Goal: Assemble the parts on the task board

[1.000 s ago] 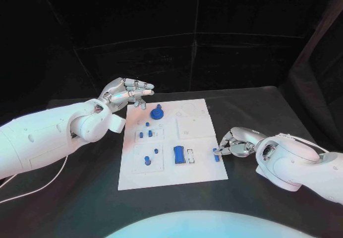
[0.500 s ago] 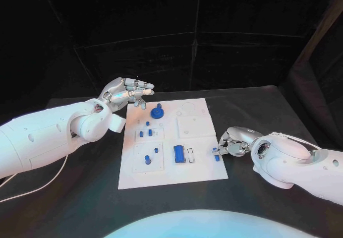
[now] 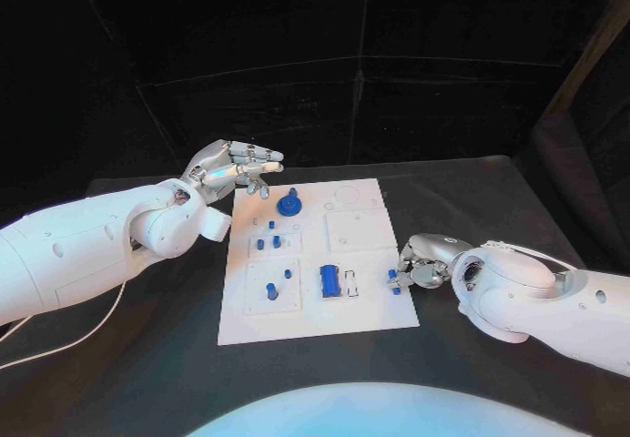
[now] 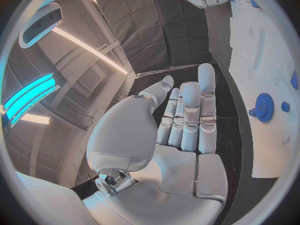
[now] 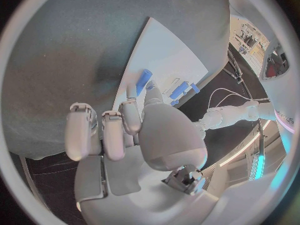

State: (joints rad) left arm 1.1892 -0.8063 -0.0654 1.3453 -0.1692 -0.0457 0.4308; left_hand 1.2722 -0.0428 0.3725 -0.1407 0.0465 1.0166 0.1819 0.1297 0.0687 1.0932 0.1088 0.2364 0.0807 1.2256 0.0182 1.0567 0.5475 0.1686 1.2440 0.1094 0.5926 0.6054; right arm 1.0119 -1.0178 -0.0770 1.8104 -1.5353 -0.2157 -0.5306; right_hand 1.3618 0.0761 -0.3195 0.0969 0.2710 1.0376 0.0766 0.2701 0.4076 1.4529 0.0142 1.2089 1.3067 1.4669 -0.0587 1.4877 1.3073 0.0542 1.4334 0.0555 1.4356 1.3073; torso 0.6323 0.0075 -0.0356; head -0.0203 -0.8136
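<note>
The white task board (image 3: 370,238) lies in the middle of the table. On it are a blue gear (image 3: 290,205), a blue block (image 3: 327,282) and several small blue pegs such as one at the near left (image 3: 270,292). A small blue part (image 3: 392,278) sits at the board's right edge. My right hand (image 3: 422,259) is beside it, fingers curled, fingertips at the part (image 5: 144,78); whether they pinch it I cannot tell. My left hand (image 3: 237,168) hovers over the board's far left corner, fingers extended and holding nothing (image 4: 187,120), with the gear (image 4: 262,107) nearby.
The black table (image 3: 472,196) spreads around the board, bare to the right and at the back. A thin white cable (image 3: 73,341) trails along the table's left. My big white forearms flank the board on both sides.
My right hand has crept a little left, closing in on the blue part at the board's right edge. The left hand has stayed put.
</note>
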